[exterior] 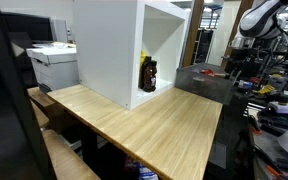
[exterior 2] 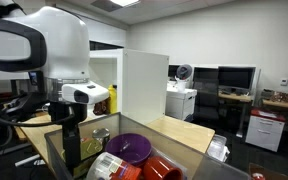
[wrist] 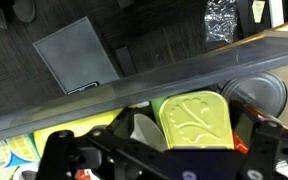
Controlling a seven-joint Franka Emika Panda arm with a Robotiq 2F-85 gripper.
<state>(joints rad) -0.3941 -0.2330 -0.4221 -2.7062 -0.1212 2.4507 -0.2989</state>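
In the wrist view my gripper [wrist: 166, 142] comes in from the bottom edge, open, its black fingers [wrist: 62, 152] spread wide. Between them, lower down, lies a yellow-green tin [wrist: 194, 118] with an embossed leaf pattern, inside a clear bin [wrist: 104, 98]. Whether a finger touches the tin I cannot tell. A grey can [wrist: 260, 94] lies to the tin's right and yellow packaging [wrist: 54, 136] to its left. In an exterior view the white arm [exterior 2: 54, 45] holds the gripper [exterior 2: 72, 150] down over the clear bin [exterior 2: 134, 160], which holds a purple bowl [exterior 2: 129, 147] and a red cup [exterior 2: 164, 168].
A tall white open-fronted cabinet [exterior: 109, 45] stands on the wooden table [exterior: 164, 125], with a dark brown bottle [exterior: 148, 75] inside it. A storage unit [exterior: 52, 62] sits behind the table. A grey mat [wrist: 74, 55] and crumpled foil [wrist: 219, 22] lie on the floor beyond the bin.
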